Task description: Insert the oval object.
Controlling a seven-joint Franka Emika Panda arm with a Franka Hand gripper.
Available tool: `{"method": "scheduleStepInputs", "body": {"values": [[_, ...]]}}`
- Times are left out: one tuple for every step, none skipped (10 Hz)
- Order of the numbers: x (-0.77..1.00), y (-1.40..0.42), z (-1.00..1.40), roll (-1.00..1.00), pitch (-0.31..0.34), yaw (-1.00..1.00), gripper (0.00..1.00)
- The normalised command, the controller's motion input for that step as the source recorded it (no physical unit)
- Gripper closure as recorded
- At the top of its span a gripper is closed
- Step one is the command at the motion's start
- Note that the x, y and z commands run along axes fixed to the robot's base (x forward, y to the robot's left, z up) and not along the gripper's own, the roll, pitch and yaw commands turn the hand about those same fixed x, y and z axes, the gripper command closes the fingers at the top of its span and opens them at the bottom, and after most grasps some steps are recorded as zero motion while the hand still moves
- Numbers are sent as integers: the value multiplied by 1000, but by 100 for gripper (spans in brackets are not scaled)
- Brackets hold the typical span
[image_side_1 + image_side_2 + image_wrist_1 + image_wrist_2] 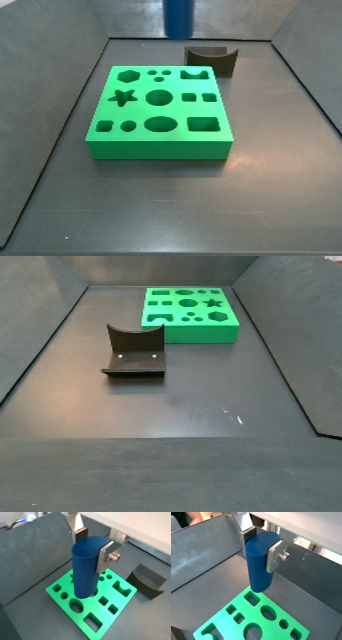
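My gripper (pixel 93 547) is shut on the oval object (pixel 87 567), a tall plain blue peg held upright by its top end between the silver fingers (pixel 105 556). Both wrist views show this grip; the peg (pixel 259 562) hangs well above the green block (pixel 221 618). The green block (pixel 160 148) lies flat on the floor with several shaped holes, among them an oval hole (pixel 159 124). In a side view only the peg's lower end (pixel 177 12) shows at the top edge, high over the far end of the bin. The gripper is out of the side view that shows the green block (pixel 194 332) at the back.
A dark grey-brown block with a curved notch (pixel 211 60) stands on the floor beside the green block; it also shows in a wrist view (pixel 148 579) and a side view (pixel 134 351). Grey bin walls (pixel 204 557) enclose the floor.
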Motion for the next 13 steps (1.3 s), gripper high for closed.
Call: {"method": "scheduleStepInputs", "body": {"values": [[0,3,-883,0,0,-1000,100],[0,14,-863,0,0,-1000,100],[0,14,-860,0,0,-1000,100],[0,11,-851,0,0,-1000,100],[-3,0,-651,36,21,-1000,100],[0,-117,-137,220,31,-826,100],[0,-174,-34,271,26,-766,100],[-11,-160,-34,267,7,-834,100],[-31,-146,-46,294,7,-826,100],[-31,-109,-31,334,0,-826,100],[-51,-26,-66,344,0,-869,100],[-34,-3,-177,269,0,-937,100],[-26,0,-297,210,0,-989,100]]}}
